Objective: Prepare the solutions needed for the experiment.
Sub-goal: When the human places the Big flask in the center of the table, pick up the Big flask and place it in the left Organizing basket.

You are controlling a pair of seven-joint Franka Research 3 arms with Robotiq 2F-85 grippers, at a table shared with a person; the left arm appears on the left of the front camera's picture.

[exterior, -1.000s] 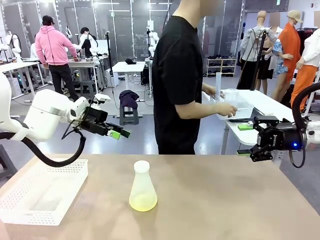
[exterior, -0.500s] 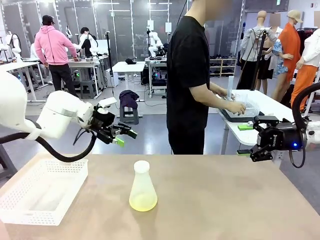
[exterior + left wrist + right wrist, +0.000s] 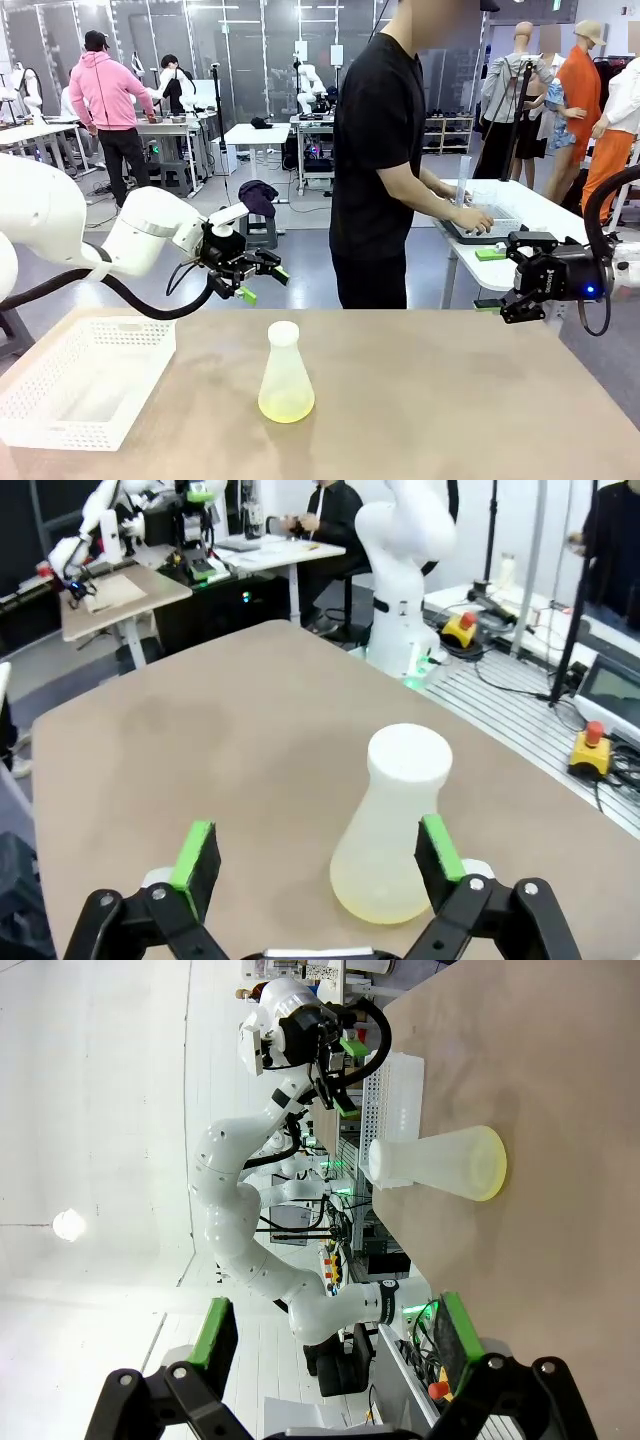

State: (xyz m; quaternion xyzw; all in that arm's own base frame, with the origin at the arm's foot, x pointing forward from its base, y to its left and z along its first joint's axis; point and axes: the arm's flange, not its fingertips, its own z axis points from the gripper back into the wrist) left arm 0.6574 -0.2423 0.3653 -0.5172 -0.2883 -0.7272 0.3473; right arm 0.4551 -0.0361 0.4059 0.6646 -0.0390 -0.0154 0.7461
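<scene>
Frosted conical flask (image 3: pixel 286 375) upright near the middle of the brown table (image 3: pixel 450 400), capped white, with the pale yellow solutions (image 3: pixel 286 405) pooled in its base. White perforated basket (image 3: pixel 80 380) at the table's left edge, well apart from the flask. Left hand (image 3: pixel 262 282) released, fingers spread, suspended above the table's far edge, up and to the left of the flask; flask just beyond its green fingertips (image 3: pixel 195 852) in the left wrist view. Right hand (image 3: pixel 489 281) released, jaws wide, off the table's right edge, holding nothing. Person (image 3: pixel 385 160) in black standing beyond, hands at a side table (image 3: pixel 545 215).
</scene>
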